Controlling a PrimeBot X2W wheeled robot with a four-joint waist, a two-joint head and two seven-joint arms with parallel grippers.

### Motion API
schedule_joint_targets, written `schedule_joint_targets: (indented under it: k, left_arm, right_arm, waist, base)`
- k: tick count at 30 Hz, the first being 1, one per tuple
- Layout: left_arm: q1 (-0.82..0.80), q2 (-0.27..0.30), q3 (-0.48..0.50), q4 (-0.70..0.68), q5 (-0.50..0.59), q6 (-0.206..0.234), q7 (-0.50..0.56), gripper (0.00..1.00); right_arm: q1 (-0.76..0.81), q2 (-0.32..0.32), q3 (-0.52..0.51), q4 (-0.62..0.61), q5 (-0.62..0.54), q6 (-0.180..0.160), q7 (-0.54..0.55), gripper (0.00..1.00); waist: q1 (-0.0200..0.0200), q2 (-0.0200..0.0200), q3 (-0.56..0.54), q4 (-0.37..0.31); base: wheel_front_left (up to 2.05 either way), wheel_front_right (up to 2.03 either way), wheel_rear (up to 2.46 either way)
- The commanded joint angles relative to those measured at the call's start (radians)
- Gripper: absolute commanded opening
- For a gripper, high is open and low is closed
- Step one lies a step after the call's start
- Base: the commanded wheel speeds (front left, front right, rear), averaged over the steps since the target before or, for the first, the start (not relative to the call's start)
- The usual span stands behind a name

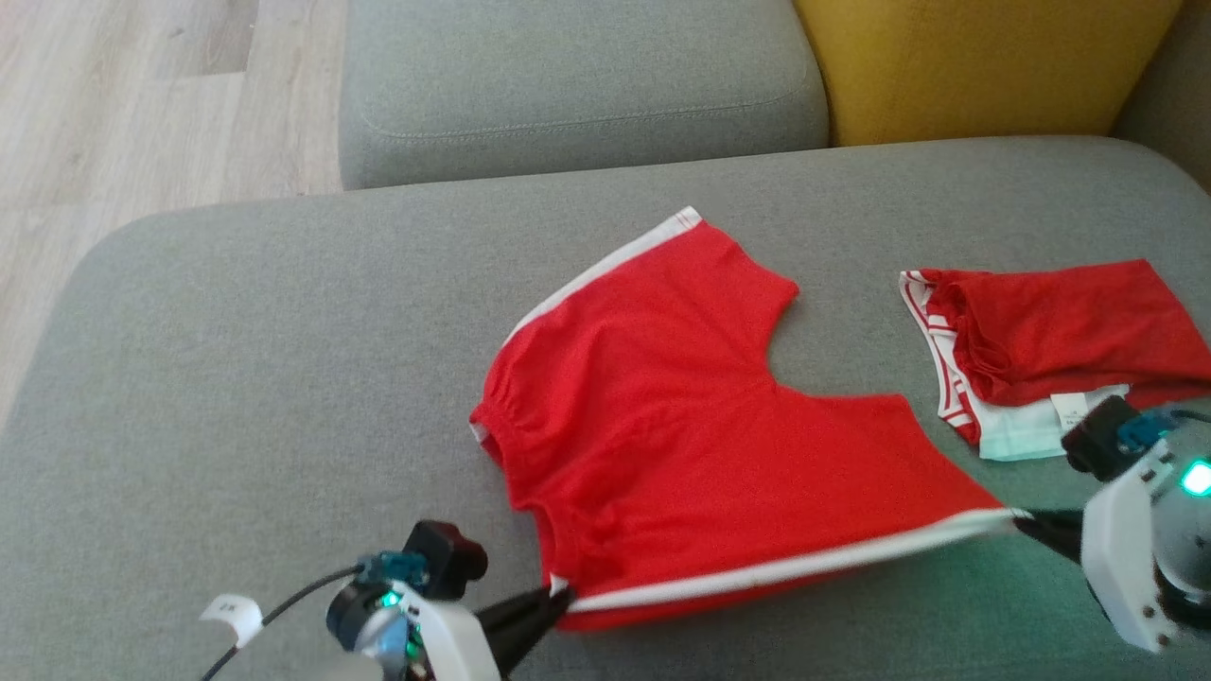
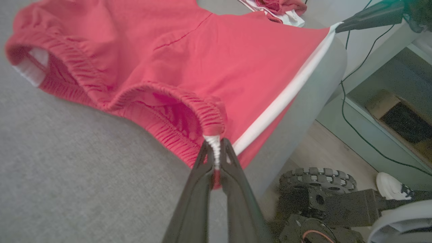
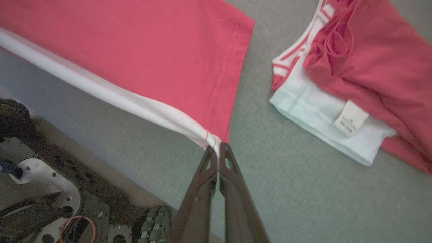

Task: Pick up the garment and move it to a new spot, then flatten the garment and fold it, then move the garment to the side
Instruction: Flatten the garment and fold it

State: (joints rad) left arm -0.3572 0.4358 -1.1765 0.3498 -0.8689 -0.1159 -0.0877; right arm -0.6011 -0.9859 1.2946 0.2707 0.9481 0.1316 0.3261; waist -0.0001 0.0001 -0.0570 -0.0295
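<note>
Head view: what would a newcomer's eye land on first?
The red shorts lie spread on the grey sofa, their white-trimmed near edge pulled taut between the left gripper at the waistband corner and the right gripper at the hem corner. A second red-and-white garment lies folded to their right, apart.

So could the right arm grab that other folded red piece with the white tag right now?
Probably not yet. The folded piece lies close by with nothing between, but the right end effector is shut on a corner of the shorts, so it would have to let go first.
</note>
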Motion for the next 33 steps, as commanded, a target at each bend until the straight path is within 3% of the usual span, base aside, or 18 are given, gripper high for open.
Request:
schedule_joint_targets:
  k: [1, 6, 10, 17, 25, 33]
  left_arm:
    - [-0.023, 0.047, 0.045, -0.037, -0.015, 0.006, 0.007, 0.00]
    - [0.013, 0.089, 0.038, -0.128, -0.055, 0.002, 0.037, 0.00]
    - [0.004, 0.109, 0.055, -0.180, -0.057, 0.017, 0.032, 0.00]
    - [-0.056, 0.100, 0.124, -0.222, -0.087, 0.040, 0.008, 0.00]
    - [-0.198, 0.069, 0.181, -0.211, -0.086, 0.038, 0.022, 0.00]
    - [-0.313, 0.012, 0.201, -0.133, -0.072, 0.022, 0.017, 0.00]
  right_arm:
    - [0.020, -0.072, -0.015, -0.019, 0.026, -0.001, 0.027, 0.00]
    - [0.041, -0.151, -0.017, -0.105, 0.067, -0.001, 0.089, 0.00]
    - [0.021, -0.173, -0.051, -0.130, 0.068, -0.001, 0.083, 0.00]
    - [-0.048, -0.127, -0.154, -0.124, 0.062, -0.001, 0.041, 0.00]
    - [-0.186, -0.085, -0.242, -0.086, 0.010, -0.001, 0.069, 0.00]
    - [-0.339, -0.028, -0.237, -0.016, -0.077, -0.001, 0.116, 0.00]
  waist:
    - [0.0001, -0.0001, 0.000, -0.001]
    - [0.0001, -0.0001, 0.004, -0.003]
    - [0.0001, -0.0001, 0.014, 0.000]
    - [0.0001, -0.0001, 0.052, 0.034]
    - [0.0001, -0.0001, 0.182, 0.115]
    - [0.0001, -0.0001, 0.287, 0.179]
  base:
    - [0.00, 0.00, 0.00]
    - [0.00, 0.00, 0.00]
    - [0.00, 0.00, 0.00]
    - [0.00, 0.00, 0.00]
    - [0.00, 0.00, 0.00]
    - [0.00, 0.00, 0.00]
